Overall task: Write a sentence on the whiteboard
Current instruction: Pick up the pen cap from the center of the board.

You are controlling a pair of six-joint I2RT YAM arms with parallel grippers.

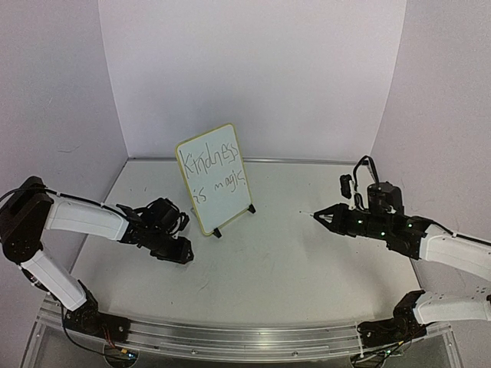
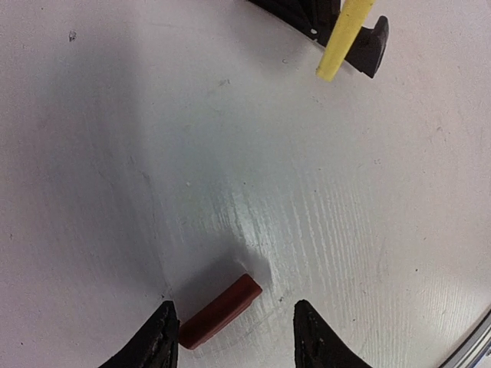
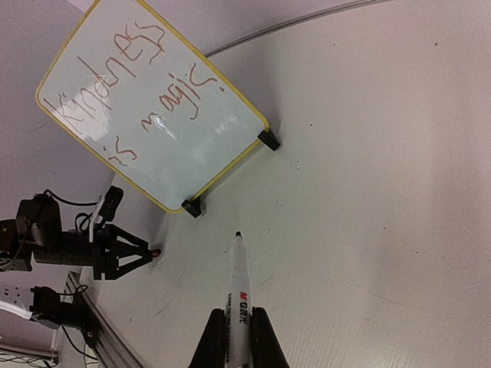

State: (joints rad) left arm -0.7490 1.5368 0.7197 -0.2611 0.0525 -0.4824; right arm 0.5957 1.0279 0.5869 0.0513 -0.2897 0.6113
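The whiteboard (image 1: 215,180), with a pale yellow frame and black feet, stands tilted at the table's middle back. The sentence (image 1: 209,162) reads "Kindness is magic" in two lines and also shows in the right wrist view (image 3: 126,92) on the whiteboard (image 3: 176,153). My right gripper (image 3: 238,333) is shut on a white marker (image 3: 238,291), uncapped, tip pointing at the board from the right, well apart from it (image 1: 316,216). My left gripper (image 2: 234,337) is open, low over the table, with a red marker cap (image 2: 221,310) lying between its fingers, against the left one.
The board's yellow corner (image 2: 341,38) and a black foot (image 2: 372,46) lie just beyond my left gripper (image 1: 182,251). White walls close the back and sides. A metal rail (image 1: 230,337) runs along the near edge.
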